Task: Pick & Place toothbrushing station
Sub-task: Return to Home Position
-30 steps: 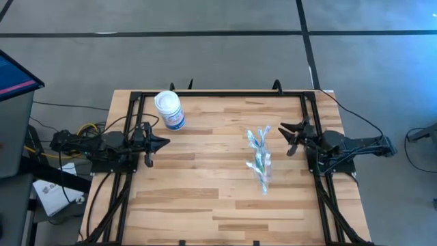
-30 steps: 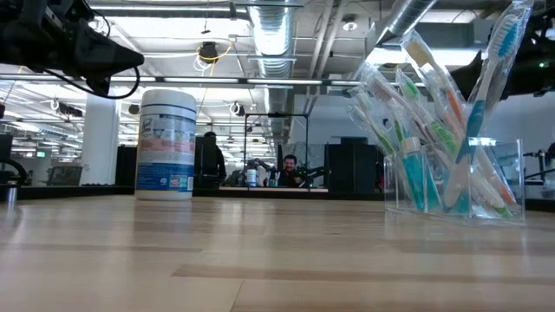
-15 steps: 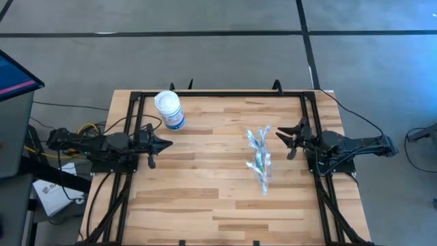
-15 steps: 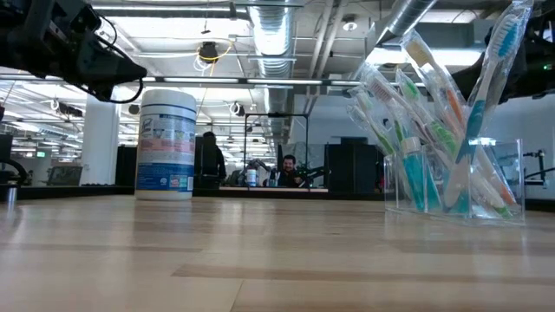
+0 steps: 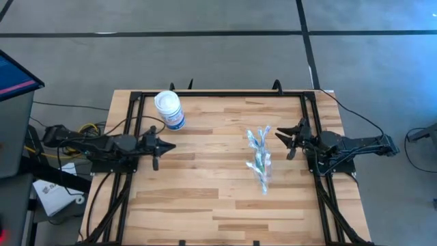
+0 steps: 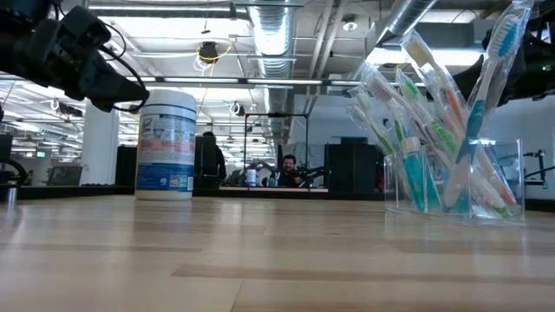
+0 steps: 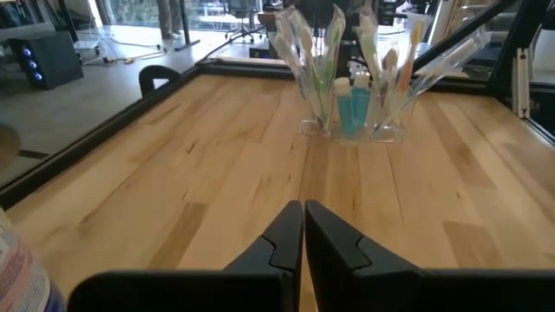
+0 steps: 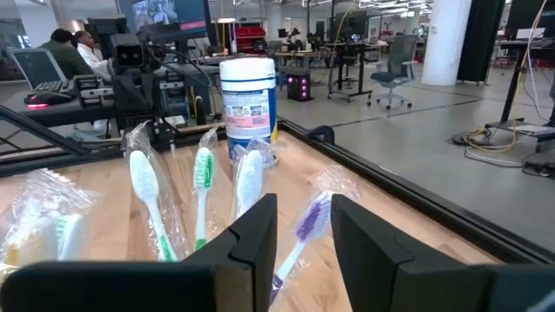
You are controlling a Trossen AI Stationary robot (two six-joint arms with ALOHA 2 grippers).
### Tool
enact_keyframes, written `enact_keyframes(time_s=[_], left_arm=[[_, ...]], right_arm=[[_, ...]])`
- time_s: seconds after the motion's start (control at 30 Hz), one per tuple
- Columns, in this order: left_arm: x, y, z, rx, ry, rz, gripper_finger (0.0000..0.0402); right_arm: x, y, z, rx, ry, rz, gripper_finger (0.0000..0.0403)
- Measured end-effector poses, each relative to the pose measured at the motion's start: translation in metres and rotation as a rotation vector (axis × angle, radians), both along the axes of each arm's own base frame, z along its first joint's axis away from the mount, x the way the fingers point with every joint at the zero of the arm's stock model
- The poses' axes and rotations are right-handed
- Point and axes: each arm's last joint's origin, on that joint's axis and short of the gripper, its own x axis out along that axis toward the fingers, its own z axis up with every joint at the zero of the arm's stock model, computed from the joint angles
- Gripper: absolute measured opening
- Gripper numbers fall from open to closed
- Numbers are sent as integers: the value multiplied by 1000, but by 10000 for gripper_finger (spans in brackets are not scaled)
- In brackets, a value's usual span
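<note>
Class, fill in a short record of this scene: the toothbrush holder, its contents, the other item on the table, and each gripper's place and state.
organizer: clear, on the table's right half
contents: toothbrushes and teal tubes, leaning
canister: white, far left part
left gripper: shut, empty, at left side
right gripper: open, empty, beside organizer

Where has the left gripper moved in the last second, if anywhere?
Yes: in the high view the left gripper edged rightward, farther past the white canister.
</note>
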Motion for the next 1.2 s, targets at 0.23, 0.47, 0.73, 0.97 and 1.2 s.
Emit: enact_keyframes(time_s=[0.23,0.47,0.73,0.97,1.2], left_arm=[[3,0,-3,4,28,-2,10],[3,-1,-3,5,35,-2,15],[2,0,-4,1,5,2,16],[0,0,-25,-2,-11,2,15],[-3,0,-20,-20,-76,-5,17]], right_arm=[[0,0,0,0,0,-1,102],[0,0,0,0,0,-2,102],[0,0,0,0,0,-2,102],[0,0,0,0,1,-2,102],[0,0,0,0,-1,-2,102]])
